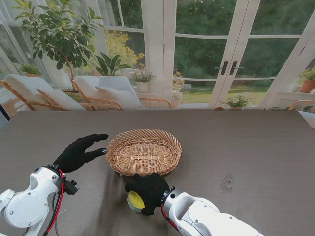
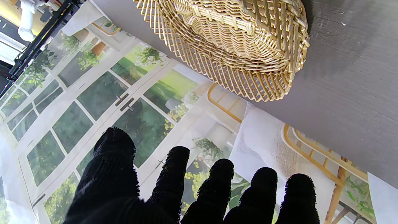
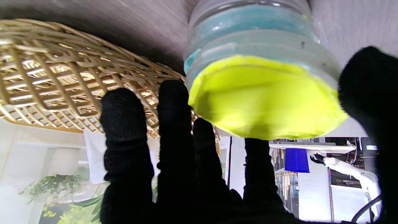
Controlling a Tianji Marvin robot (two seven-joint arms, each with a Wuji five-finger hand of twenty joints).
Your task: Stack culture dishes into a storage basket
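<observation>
the wicker storage basket (image 1: 144, 152) sat near the middle of the dark bench (image 1: 256, 147), and nothing showed inside it from the stand's view. just nearer to me than the basket, the right robot hand (image 1: 146, 190) lay over a stack of culture dishes (image 1: 135, 201) standing on the bench beside the basket's near rim. the right wrist view showed the stack (image 3: 261, 77) as clear dishes, one with a yellow-green fill and another behind it tinted blue; the thumb (image 3: 370, 93) stood at one side of it and the fingers (image 3: 174, 102) reached along the other, toward the basket wall (image 3: 62, 81). whether they actually gripped the stack i could not tell.

the left robot hand (image 1: 78, 152) hovered at the basket's left side, released, fingers straight and spread, holding nothing. its fingertips (image 1: 102, 137) pointed at the basket rim, close to it. in the left wrist view the spread fingers (image 2: 177, 174) were apart from the basket (image 2: 236, 46).

a small clear smudge or object (image 1: 227, 183) lay on the bench well to the right, too small to make out.
</observation>
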